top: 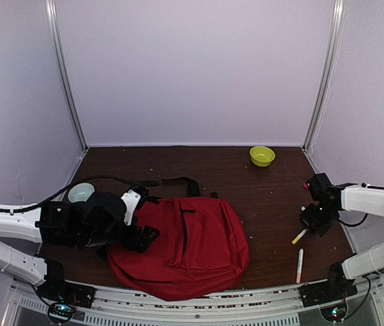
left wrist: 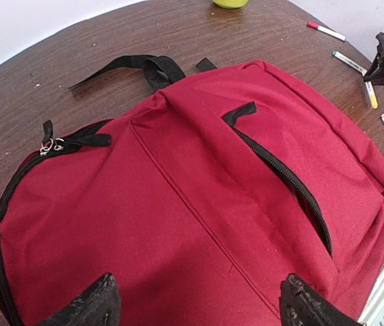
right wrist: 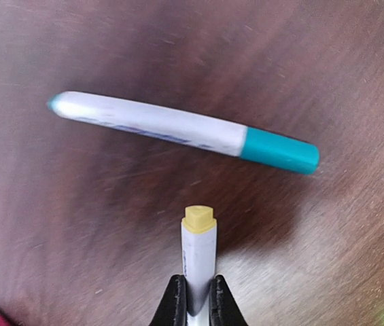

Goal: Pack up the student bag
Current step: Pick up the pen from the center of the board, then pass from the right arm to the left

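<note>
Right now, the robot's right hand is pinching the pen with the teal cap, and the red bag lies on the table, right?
Not quite. The right gripper is pinching the yellow-ended pen; the teal-capped pen lies loose on the table, as the right wrist view shows. The red bag does lie on the table.

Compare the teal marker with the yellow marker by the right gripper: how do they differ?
The teal marker has a teal cap; the yellow marker a yellow end. The teal marker lies free on the table; the yellow marker is pinched in the right gripper. Both have white barrels.
</note>
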Action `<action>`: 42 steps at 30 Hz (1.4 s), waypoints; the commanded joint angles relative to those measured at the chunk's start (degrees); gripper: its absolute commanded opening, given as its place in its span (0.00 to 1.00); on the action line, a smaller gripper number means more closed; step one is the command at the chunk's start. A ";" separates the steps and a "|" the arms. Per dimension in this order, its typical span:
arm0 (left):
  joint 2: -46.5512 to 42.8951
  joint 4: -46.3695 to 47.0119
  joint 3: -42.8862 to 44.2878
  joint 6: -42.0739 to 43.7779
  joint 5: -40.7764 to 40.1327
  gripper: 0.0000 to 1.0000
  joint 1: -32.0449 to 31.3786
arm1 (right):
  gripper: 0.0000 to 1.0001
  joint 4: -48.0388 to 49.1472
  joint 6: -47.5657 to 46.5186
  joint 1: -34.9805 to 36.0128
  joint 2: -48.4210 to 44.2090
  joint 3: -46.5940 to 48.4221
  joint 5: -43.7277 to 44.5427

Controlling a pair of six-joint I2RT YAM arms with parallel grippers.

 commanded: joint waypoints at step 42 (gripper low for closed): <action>-0.91 20.02 0.80 6.81 18.51 0.76 -1.93 | 0.00 58.21 -17.04 31.36 -18.63 -0.11 -26.06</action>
